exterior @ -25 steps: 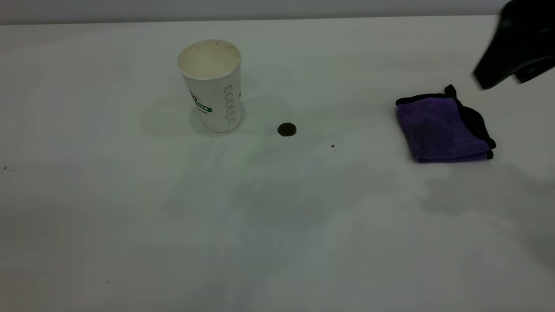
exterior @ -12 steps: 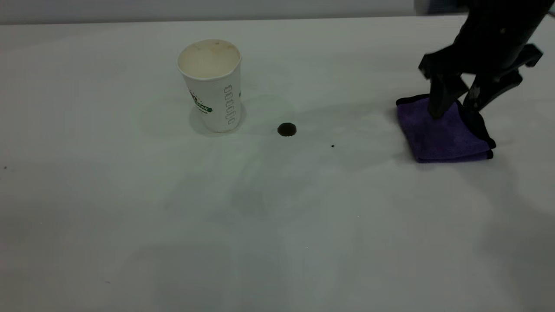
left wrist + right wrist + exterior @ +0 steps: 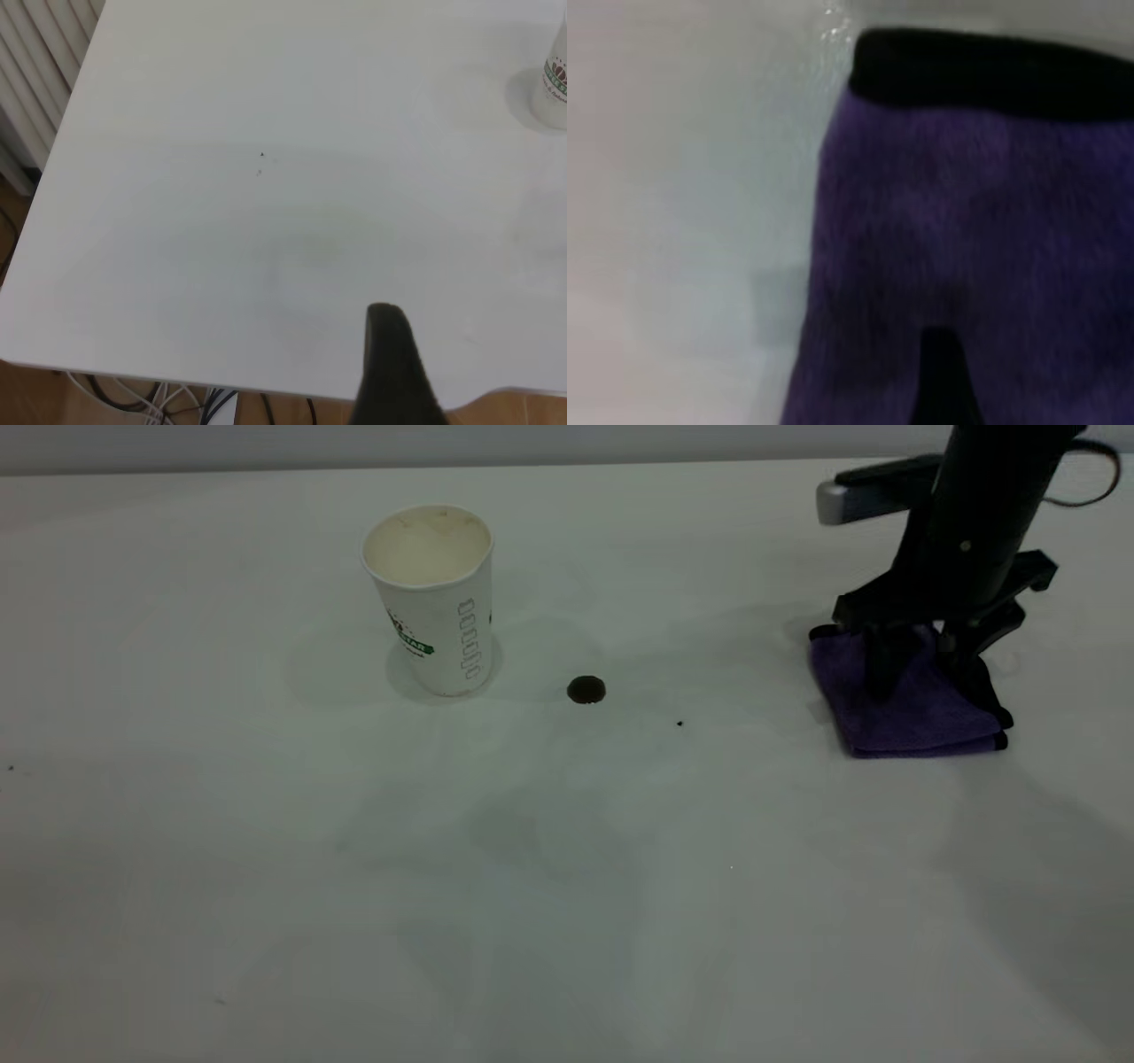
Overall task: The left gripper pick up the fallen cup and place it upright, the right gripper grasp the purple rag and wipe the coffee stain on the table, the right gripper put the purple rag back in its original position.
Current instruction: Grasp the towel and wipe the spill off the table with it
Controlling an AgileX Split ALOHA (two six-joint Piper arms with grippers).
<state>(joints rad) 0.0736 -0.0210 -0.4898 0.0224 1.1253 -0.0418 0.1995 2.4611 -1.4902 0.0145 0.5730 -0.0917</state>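
Right gripper (image 3: 917,669) of mine has dropped onto the purple rag (image 3: 912,708) at right of frame, fingers spread astride it, not yet closed; next comes the pinch. Cup (image 3: 434,598) already upright.

Black right arm (image 3: 974,522), silver-grey block (image 3: 842,503) on its side, thin dark cable loop (image 3: 1099,487), black-fingered end effector (image 3: 921,660)
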